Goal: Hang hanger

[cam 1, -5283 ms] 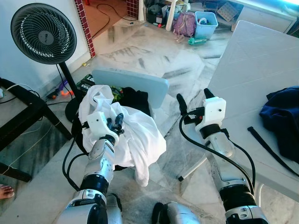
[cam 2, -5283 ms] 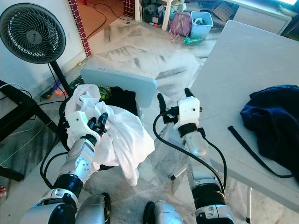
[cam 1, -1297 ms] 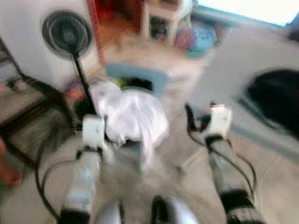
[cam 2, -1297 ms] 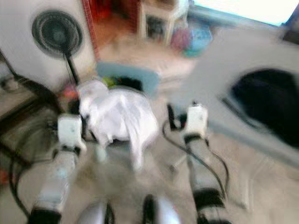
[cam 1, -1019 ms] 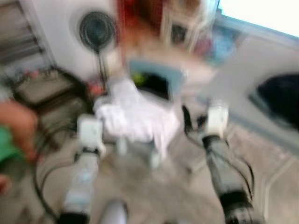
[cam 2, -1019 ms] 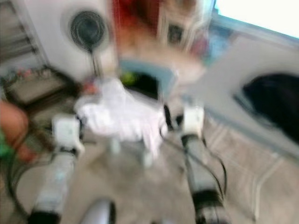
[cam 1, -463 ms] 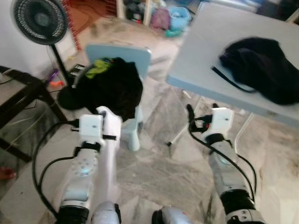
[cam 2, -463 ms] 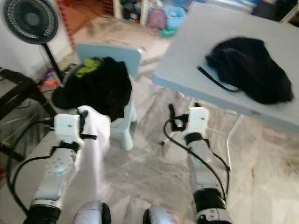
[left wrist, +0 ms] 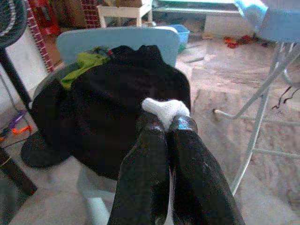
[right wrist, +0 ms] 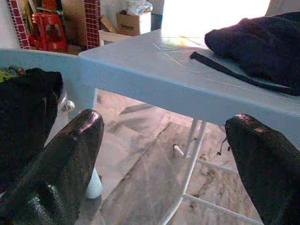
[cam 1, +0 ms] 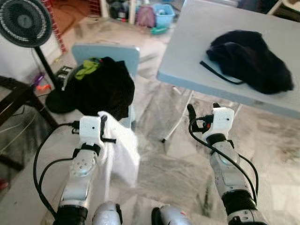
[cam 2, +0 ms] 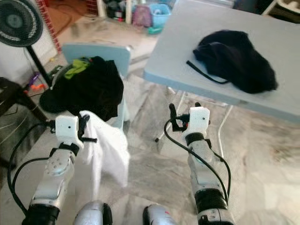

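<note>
The left gripper [left wrist: 168, 123] is clamped on a white garment [cam 1: 119, 152] that hangs limp and crumpled below it, just before a chair [cam 1: 105, 51] heaped with black clothes [cam 1: 101, 89]. The right gripper [right wrist: 164, 140] is spread wide, holding nothing, near the table [cam 1: 197, 42].

a chair [cam 1: 104, 50] is standing ahead on the robot's left, with a heap of clothes [cam 1: 101, 86] lying on its seat. a standing fan [cam 1: 22, 21] is sitting left of the chair. a folding table [cam 1: 197, 42] is standing to the right, a garment [cam 1: 251, 65] lying on its top. the left gripper [left wrist: 167, 123] is hanging in front of the chair, a cloth [cam 1: 119, 150] draping down from it. the right gripper [cam 1: 202, 108] is sitting just before the table's near edge. a bin [cam 1: 163, 9] is resting on the floor far behind.
</note>
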Robot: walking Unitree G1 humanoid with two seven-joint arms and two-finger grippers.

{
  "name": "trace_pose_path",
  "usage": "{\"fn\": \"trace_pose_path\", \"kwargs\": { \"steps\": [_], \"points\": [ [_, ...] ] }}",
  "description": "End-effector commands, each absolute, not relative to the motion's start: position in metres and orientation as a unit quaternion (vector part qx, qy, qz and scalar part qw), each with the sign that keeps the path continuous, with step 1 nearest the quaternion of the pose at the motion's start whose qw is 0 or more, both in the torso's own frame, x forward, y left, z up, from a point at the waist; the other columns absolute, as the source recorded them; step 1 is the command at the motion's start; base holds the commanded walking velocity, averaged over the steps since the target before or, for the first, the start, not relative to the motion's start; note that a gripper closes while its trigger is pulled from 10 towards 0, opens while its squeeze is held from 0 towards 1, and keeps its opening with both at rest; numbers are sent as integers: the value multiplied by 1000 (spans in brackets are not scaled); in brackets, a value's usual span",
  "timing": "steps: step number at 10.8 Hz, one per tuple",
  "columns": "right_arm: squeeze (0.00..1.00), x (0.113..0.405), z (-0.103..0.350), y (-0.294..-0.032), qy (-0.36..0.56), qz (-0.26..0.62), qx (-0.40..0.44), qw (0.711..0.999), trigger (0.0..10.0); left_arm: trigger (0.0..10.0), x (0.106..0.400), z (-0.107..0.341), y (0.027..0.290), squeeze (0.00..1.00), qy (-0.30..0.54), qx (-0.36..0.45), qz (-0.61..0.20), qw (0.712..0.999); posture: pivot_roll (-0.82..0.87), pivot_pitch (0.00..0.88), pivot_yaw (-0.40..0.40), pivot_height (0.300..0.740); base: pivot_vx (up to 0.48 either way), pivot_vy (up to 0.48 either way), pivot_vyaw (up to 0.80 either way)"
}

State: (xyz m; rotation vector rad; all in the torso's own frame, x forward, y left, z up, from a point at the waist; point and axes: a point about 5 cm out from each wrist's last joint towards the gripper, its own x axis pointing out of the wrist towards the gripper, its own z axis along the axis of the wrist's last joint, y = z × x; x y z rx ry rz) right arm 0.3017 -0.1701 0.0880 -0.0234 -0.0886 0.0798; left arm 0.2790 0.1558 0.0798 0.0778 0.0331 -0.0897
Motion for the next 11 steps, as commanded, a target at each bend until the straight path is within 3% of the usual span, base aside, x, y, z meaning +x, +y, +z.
{"fn": "trace_pose_path", "kwargs": {
  "steps": [1,3,9,11],
  "points": [
    [0,301,88,-174,-42,30,-15,999,10000,10000,281,87,152,0,1,29,-64,998,1,122,-60,740,0,0,-800],
    [0,299,87,-172,-40,30,-14,999,10000,10000,280,85,152,0,10,17,-60,998,3,129,-59,740,0,0,-800],
    [0,298,85,-172,-38,30,-17,999,10000,10000,279,85,154,0,14,5,-60,998,12,131,-60,740,0,477,-800],
    [0,299,85,-172,-38,30,-18,999,10000,10000,279,88,154,0,2,4,-65,998,12,128,-61,740,0,480,-319]
  ]
}}
